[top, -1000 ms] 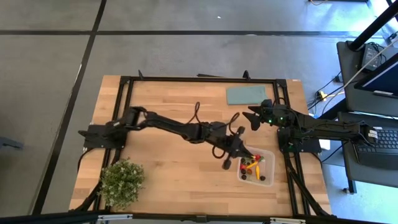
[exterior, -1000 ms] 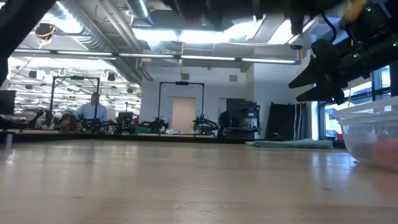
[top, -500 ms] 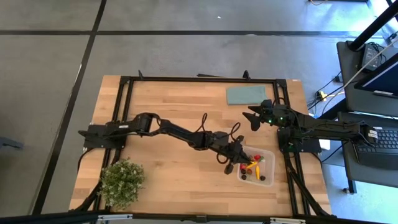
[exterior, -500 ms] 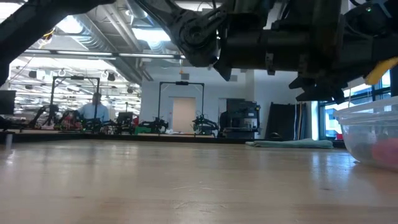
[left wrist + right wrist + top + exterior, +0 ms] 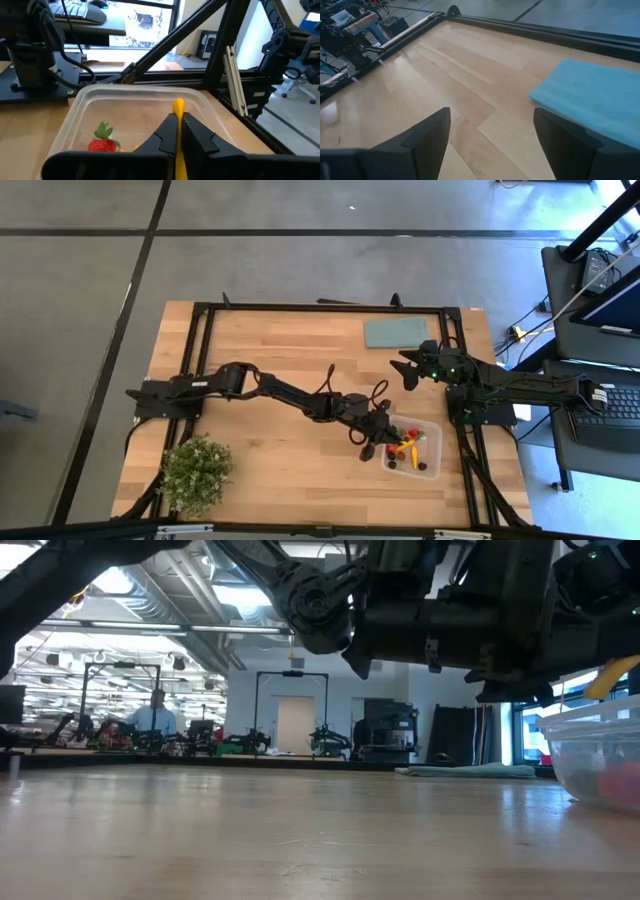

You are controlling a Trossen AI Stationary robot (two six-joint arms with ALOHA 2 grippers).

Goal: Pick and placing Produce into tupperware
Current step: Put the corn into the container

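Left pincer [image 5: 176, 131] is clenching a thin orange-yellow carrot-like stick [image 5: 178, 107] over the shallow clear plastic tupperware [image 5: 210, 107], apparently to drop it beside the red strawberry [image 5: 102, 144]. Right pincer [image 5: 490, 145] is hanging released, waiting near the table's far right.

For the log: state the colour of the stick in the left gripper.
Yellow stick, clearest in the left wrist view.

The left arm [image 5: 290, 392] lay diagonally across the middle of the tabletop [image 5: 270, 470], barring passage there. Its gripper [image 5: 383, 442] hung over the tupperware [image 5: 432, 448], whose walls and the produce [image 5: 404, 448] inside crowded that corner. The potted plant [image 5: 195, 472] blocked the front left corner, the teal slab [image 5: 394, 332] the far right. Bare wood lay open between plant and tupperware.
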